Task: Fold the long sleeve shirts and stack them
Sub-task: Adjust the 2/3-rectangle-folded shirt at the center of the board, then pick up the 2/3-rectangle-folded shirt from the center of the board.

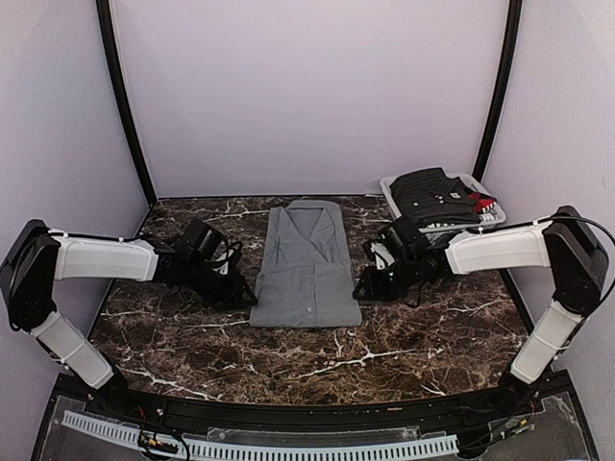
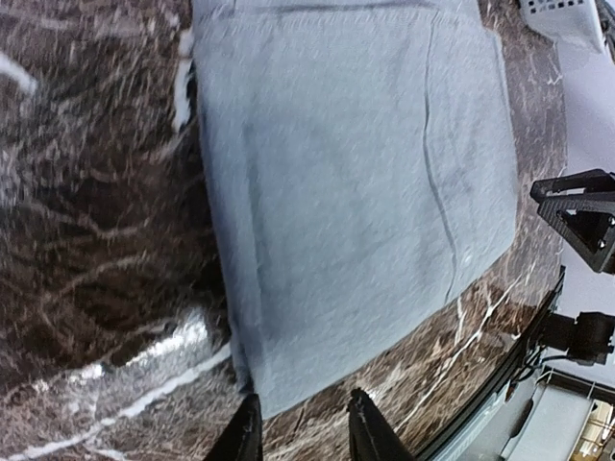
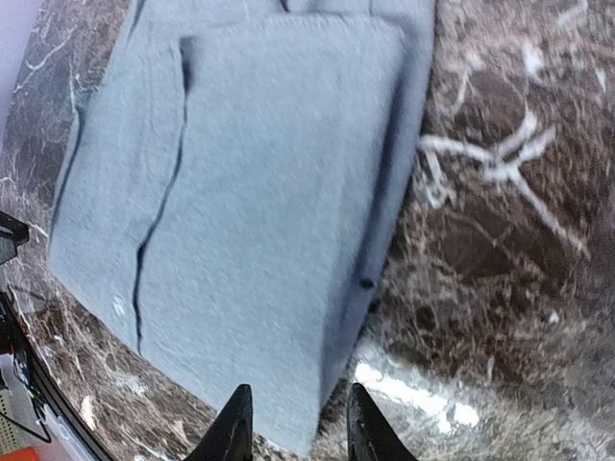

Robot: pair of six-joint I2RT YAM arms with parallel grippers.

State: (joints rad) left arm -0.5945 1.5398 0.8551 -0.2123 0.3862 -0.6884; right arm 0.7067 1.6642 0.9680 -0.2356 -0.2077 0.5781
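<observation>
The plain mid-grey, collared, button-front cloth shirt (image 1: 307,264) lies face down, its lower part folded up over the back, in the middle of the dark marble-patterned table (image 1: 288,360). Its sides are turned in, so it makes a narrow upright rectangle with the collar at the far end. That shape suits a lengthwise fold, which I judge to be the step in hand.

The left gripper (image 2: 306,434) sits low at the shirt's near left corner and the right gripper (image 3: 293,429) at its near right corner, mirrored so that both near corners could be lifted evenly. Each pair of black fingers stands a little apart, with the cloth edge just at the tips. No cloth is visibly pinched in either wrist view (motion blur softens both).

At the back right, a white slatted plastic basket (image 1: 488,204) holds dark folded garments (image 1: 437,190), well apart from the grey shirt and probably waiting their turn.
</observation>
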